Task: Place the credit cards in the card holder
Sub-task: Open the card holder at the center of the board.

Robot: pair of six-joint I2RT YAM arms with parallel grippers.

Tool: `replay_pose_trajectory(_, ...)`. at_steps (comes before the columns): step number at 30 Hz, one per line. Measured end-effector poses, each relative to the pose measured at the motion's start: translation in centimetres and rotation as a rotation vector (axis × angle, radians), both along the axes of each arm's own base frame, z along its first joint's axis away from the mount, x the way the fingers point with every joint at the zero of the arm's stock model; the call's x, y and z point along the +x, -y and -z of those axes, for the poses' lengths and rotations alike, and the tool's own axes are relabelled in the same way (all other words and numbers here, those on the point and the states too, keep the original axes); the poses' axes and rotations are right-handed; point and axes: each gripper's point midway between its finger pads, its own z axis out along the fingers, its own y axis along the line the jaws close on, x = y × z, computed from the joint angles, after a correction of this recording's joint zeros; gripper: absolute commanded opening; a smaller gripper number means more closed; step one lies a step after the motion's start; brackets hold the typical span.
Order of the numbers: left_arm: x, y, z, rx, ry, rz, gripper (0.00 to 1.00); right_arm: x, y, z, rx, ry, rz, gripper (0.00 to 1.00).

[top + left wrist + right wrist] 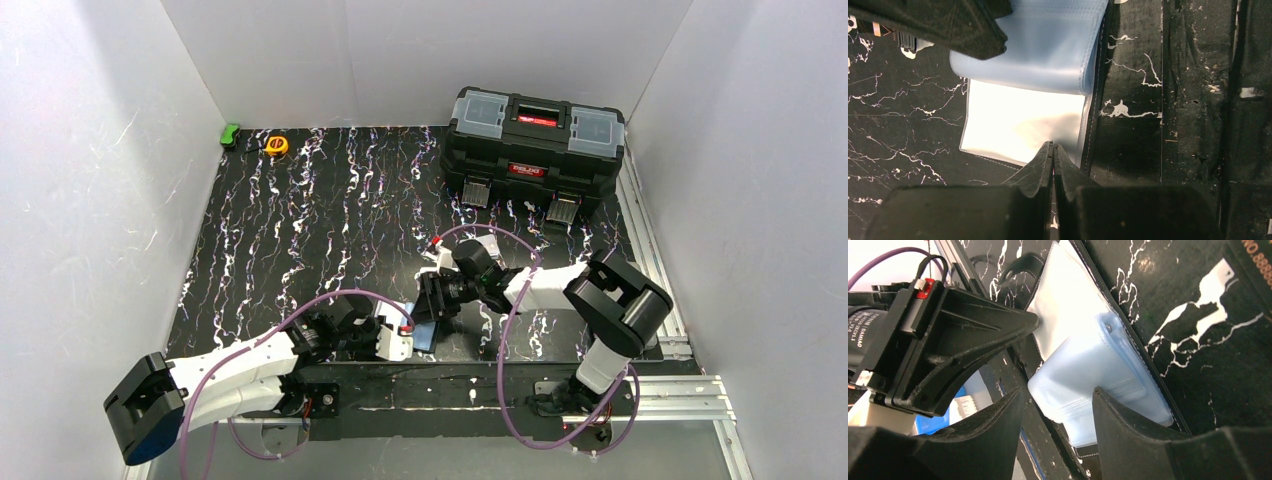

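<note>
Spreading the card holder, nothing loaded yet

The card holder (1038, 55) lies open at the near edge of the bench (300, 220), between the two arms. The left pincer (1053, 150) is clenched tight, its tips on the near rim of a pale clear leaf (1018, 120). Whether it nips that leaf or only presses on it, I cannot tell. The right pincer (1058, 395) is released and carries nothing, its jaws standing wide to either side of the bluish bundle of sleeves (1083, 370).

By my reading, the job here is to part one sleeve and make a mouth for a card. To do it well, the left should pin the holder steady. The right should catch a single leaf, not the whole bundle, and lift gently so the stitched spine does not drag.

As for contents, the sleeves in view look empty, with no credit cards inside that I can see. The big toolbox (535, 150), far right, has its lid shut, so its contents are hidden.
</note>
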Motion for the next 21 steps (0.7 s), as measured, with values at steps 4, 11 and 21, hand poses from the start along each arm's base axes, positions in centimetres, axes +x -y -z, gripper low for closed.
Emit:
replay_pose_trajectory(4, -0.1, 0.0, 0.0, -0.002, -0.001, 0.003, 0.0, 0.3, -0.5, -0.3, 0.012, -0.001, -0.006, 0.6)
replay_pose_trajectory(11, -0.1, 0.2, 0.0, -0.007, 0.001, 0.013, 0.0, 0.7, -1.4, -0.7, 0.035, 0.004, -0.02, 0.59)
replay_pose_trajectory(21, -0.1, 0.2, 0.0, -0.016, 0.008, 0.014, 0.0, 1.2, -2.2, -0.5, 0.041, -0.007, -0.028, 0.59)
